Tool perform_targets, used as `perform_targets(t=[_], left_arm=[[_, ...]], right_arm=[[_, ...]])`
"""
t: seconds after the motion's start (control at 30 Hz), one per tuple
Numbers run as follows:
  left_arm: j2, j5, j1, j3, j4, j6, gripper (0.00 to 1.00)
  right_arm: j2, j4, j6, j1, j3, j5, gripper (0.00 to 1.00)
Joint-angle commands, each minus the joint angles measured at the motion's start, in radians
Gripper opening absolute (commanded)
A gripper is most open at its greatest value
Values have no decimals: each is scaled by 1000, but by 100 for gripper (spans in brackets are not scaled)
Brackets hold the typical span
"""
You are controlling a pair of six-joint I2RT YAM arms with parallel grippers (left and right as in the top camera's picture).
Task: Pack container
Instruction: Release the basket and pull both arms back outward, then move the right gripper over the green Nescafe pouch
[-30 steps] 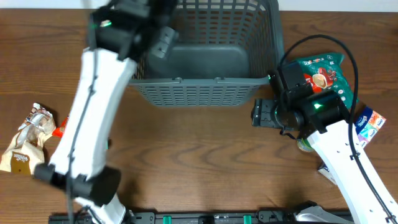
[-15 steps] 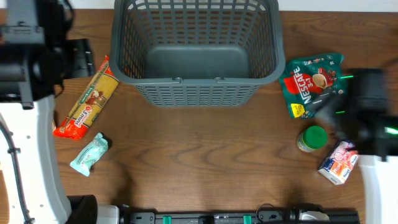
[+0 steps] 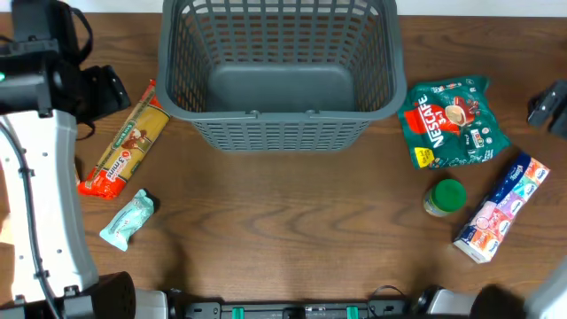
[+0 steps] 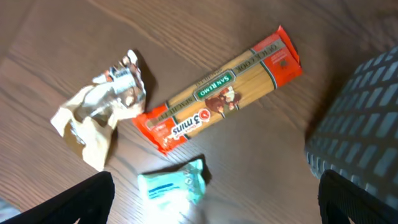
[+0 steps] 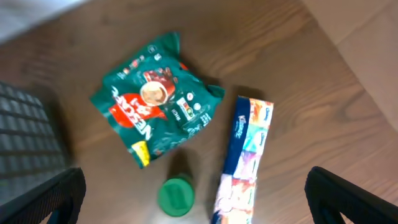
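Note:
The dark grey lattice container point(image 3: 279, 120) stands at the back centre and holds nothing; its wall shows in the left wrist view point(image 4: 364, 124) and the right wrist view point(image 5: 25, 143). My left gripper point(image 3: 104, 89) is open and empty, high above a spaghetti packet point(image 3: 124, 142) point(image 4: 221, 93), a mint-green packet point(image 3: 128, 220) point(image 4: 174, 185) and a crumpled brown and silver packet point(image 4: 99, 109). My right gripper point(image 3: 551, 105) is open and empty at the far right edge, high above a green Nescafe pouch point(image 3: 452, 120) point(image 5: 155, 99), a green-lidded jar point(image 3: 446, 197) point(image 5: 176, 196) and a tissue pack point(image 3: 503, 208) point(image 5: 245, 162).
The left arm's white link point(image 3: 40, 195) runs down the left edge and hides the crumpled packet from overhead. A dark rail point(image 3: 292, 310) lies along the table's front edge. Bare wood lies in front of the container.
The left arm swung from over the container to the far left. The right arm drew back from beside the container to the right edge, uncovering the jar and the tissue pack.

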Motion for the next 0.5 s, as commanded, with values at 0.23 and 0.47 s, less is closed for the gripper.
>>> perform_targets(t=[0.23, 0.47], left_arm=[[-6, 1, 7, -17, 11, -76, 90], [-12, -6, 7, -17, 16, -79, 91]], right_arm=[[380, -2, -356, -21, 116, -71, 99], [591, 43, -414, -21, 116, -100, 99]])
